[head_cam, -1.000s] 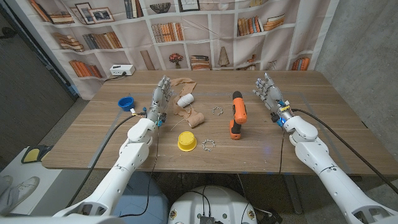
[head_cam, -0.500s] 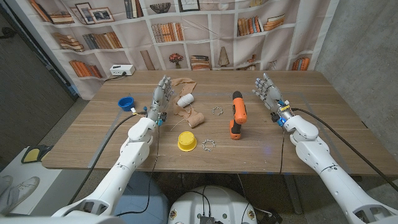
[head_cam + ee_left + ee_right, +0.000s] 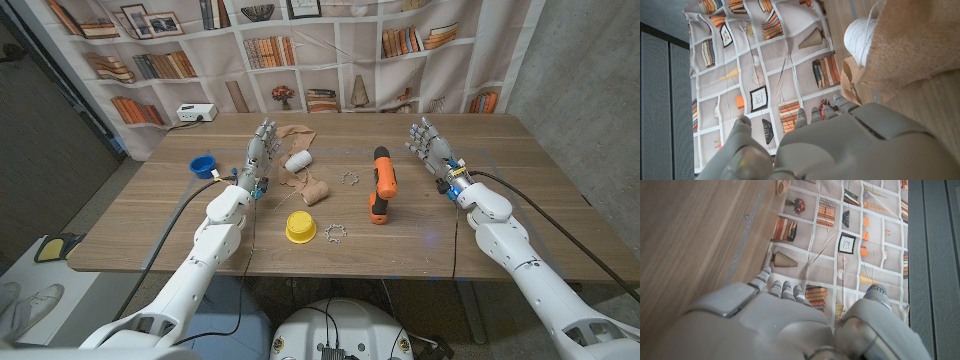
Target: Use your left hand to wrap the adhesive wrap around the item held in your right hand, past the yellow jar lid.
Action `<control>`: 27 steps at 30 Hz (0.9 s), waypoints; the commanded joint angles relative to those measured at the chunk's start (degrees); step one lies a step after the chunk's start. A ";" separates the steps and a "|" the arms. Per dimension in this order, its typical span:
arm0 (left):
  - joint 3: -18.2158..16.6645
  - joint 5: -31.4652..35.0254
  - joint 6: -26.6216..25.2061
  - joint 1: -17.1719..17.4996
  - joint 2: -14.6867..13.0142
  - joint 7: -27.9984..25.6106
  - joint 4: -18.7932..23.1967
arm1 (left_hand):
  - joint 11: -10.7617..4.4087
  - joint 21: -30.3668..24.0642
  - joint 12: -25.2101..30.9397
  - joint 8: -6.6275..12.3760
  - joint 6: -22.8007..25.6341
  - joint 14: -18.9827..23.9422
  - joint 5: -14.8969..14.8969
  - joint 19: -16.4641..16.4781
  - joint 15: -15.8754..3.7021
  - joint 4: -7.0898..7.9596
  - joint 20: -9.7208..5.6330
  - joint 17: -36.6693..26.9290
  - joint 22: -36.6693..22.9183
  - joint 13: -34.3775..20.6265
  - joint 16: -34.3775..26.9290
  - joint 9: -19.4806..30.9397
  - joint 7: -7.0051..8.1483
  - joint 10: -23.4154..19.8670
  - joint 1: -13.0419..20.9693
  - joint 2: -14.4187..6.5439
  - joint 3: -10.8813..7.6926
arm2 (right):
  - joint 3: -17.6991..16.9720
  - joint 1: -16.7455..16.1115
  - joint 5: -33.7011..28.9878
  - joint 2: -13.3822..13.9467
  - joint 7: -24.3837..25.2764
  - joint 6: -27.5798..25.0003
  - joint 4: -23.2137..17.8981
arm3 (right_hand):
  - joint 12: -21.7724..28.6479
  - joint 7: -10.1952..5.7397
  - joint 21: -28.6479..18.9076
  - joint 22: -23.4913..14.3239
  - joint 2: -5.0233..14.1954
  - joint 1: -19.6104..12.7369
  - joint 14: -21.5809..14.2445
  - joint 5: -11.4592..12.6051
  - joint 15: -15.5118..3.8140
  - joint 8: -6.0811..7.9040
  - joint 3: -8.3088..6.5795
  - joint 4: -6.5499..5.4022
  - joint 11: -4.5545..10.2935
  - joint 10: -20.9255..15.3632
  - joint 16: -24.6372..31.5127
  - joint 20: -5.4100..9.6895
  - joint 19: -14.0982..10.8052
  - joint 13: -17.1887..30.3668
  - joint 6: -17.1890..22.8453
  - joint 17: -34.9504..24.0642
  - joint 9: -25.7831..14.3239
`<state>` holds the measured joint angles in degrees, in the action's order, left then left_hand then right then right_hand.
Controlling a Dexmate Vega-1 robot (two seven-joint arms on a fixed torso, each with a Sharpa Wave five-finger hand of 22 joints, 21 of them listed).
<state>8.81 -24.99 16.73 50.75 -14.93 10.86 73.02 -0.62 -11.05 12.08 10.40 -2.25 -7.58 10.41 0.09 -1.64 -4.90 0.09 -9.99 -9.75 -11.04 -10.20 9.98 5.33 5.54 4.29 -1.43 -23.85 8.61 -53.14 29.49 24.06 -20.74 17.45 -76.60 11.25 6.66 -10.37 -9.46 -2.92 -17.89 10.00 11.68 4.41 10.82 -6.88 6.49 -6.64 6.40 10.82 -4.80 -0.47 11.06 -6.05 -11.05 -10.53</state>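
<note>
My left hand stands upright with its fingers apart and holds nothing, just left of a white roll and a tan roll of wrap. Loose tan wrap lies behind them. In the left wrist view the white roll and the tan wrap lie beyond my left hand. The yellow jar lid sits nearer the front edge. An orange and black power screwdriver lies mid-table. My right hand is raised, fingers spread and empty, to the right of the screwdriver; its palm side shows in the right wrist view.
A blue cup stands left of my left hand. Two small toothed metal rings lie near the screwdriver and the lid. A white box sits at the table's back left. A bookshelf-print backdrop hangs behind the table.
</note>
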 commanded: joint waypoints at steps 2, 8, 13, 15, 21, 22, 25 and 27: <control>-0.28 -0.01 0.56 -0.62 0.46 0.74 -0.90 | -0.22 -0.25 0.18 0.21 0.12 -0.14 0.40 0.50 0.36 -0.38 -0.08 -0.19 -0.29 -0.11 -0.32 0.13 -0.32 -0.15 0.42 -0.42 -0.23 | -0.14 0.94 -0.46 -0.13 -1.06 0.59 1.34 | -0.11 0.13 -0.16 -0.24 -0.21 -1.07 2.67 0.40 0.01 0.31 -0.23 0.53 -0.15 0.30 0.09 -0.07 0.51 0.08 -0.33 -0.27 -0.13; -0.48 -0.01 0.14 0.04 0.06 0.43 0.49 | -0.17 -0.24 0.18 0.19 0.10 -0.16 0.40 0.51 0.42 -0.43 -0.04 -0.19 -0.29 -0.11 -0.31 0.13 -0.36 -0.15 0.43 -0.43 -0.22 | -0.28 0.12 -0.66 0.35 -1.22 1.17 0.60 | -0.17 0.12 0.01 -0.24 -0.22 -1.57 3.01 0.43 -0.01 0.23 -0.34 0.78 -0.10 0.61 0.04 -0.10 1.12 0.08 -0.63 -0.26 -0.14; -0.51 -0.11 0.07 0.61 -0.05 0.18 1.27 | -0.09 -0.27 0.17 0.18 0.09 -0.10 0.39 0.62 0.46 -0.47 0.00 -0.19 -0.30 -0.12 -0.33 0.13 -0.47 -0.17 0.43 -0.44 -0.21 | -0.52 -0.67 -0.23 0.91 -1.88 1.43 -0.14 | -0.16 0.06 0.01 -0.23 -0.25 -1.92 3.16 0.47 -0.26 0.27 -0.40 0.95 0.02 0.70 0.04 -0.09 1.27 0.08 -0.63 -0.26 -0.14; -0.55 -0.15 0.04 0.98 -0.17 0.02 1.80 | -0.23 -0.26 0.18 0.17 0.07 -0.14 0.39 0.64 0.50 -0.49 0.03 -0.19 -0.30 -0.12 -0.32 0.13 -0.46 -0.19 0.43 -0.45 -0.20 | -0.52 -1.04 -0.33 1.20 -1.99 1.59 -0.54 | -0.16 0.04 0.01 -0.23 -0.25 -2.05 3.20 0.48 -0.25 0.24 -0.42 1.01 0.16 0.75 0.04 -0.08 1.33 0.08 -0.74 -0.26 -0.14; -0.86 -0.59 0.03 1.81 -0.45 -0.39 2.83 | -0.22 -0.24 0.16 0.16 0.05 -0.20 0.39 0.62 0.52 -0.52 0.07 -0.19 -0.31 -0.12 -0.29 0.13 -0.45 -0.15 0.43 -0.48 -0.20 | -0.58 -2.30 -0.38 1.86 -1.54 1.56 -1.97 | -0.18 -0.03 -0.01 -0.23 -0.24 -2.38 3.28 0.51 -0.31 0.23 -0.50 1.16 0.18 0.92 0.06 -0.07 1.41 0.08 -0.85 -0.25 -0.15; -0.89 -0.62 0.01 1.97 -0.55 -0.47 3.03 | -0.23 -0.25 0.16 0.16 0.06 -0.18 0.39 0.64 0.54 -0.53 0.10 -0.19 -0.31 -0.12 -0.30 0.13 -0.48 -0.16 0.43 -0.48 -0.20 | -0.59 -2.52 -0.41 1.95 -1.48 1.66 -2.17 | -0.17 -0.05 -0.02 -0.23 -0.25 -2.46 3.29 0.52 -0.29 0.24 -0.51 1.20 0.21 0.92 0.07 -0.07 1.42 0.08 -0.86 -0.25 -0.15; -0.98 -0.76 -0.29 2.40 -0.90 -0.64 3.63 | -0.24 -0.29 0.15 0.16 0.03 -0.17 0.39 0.77 0.53 -0.54 0.11 -0.19 -0.32 -0.12 -0.31 0.13 -0.51 -0.15 0.43 -0.49 -0.19 | -0.56 -3.10 -0.65 2.25 -1.03 1.79 -2.76 | -0.17 -0.14 -0.03 -0.23 -0.26 -2.58 3.30 0.53 -0.34 0.25 -0.53 1.25 0.25 0.97 0.09 -0.06 1.42 0.08 -0.86 -0.25 -0.15; -1.12 -0.93 -0.28 2.62 -1.05 -0.74 3.94 | -0.30 -0.31 0.15 0.16 0.05 -0.16 0.39 0.83 0.56 -0.55 0.11 -0.20 -0.32 -0.12 -0.31 0.13 -0.55 -0.14 0.43 -0.50 -0.19 | -0.58 -3.41 -0.57 2.34 -0.85 1.84 -3.01 | -0.14 -0.12 -0.04 -0.23 -0.26 -2.68 3.32 0.54 -0.28 0.25 -0.55 1.29 0.23 0.92 0.09 -0.08 1.44 0.08 -0.89 -0.25 -0.15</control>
<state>8.37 -25.31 16.88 51.27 -14.97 10.75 74.09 -0.62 -11.05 12.08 10.40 -2.16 -7.58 10.41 0.31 -1.64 -5.15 0.31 -9.99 -9.75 -11.04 -10.20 9.98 4.81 5.53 4.29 -1.42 -24.11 8.17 -54.74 29.04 25.49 -22.22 18.73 -77.83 11.25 6.68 -10.37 -9.46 -3.21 -19.70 10.00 11.68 4.40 10.82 -7.36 7.44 -6.33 6.70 10.82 -4.70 0.67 11.06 -6.51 -11.05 -10.53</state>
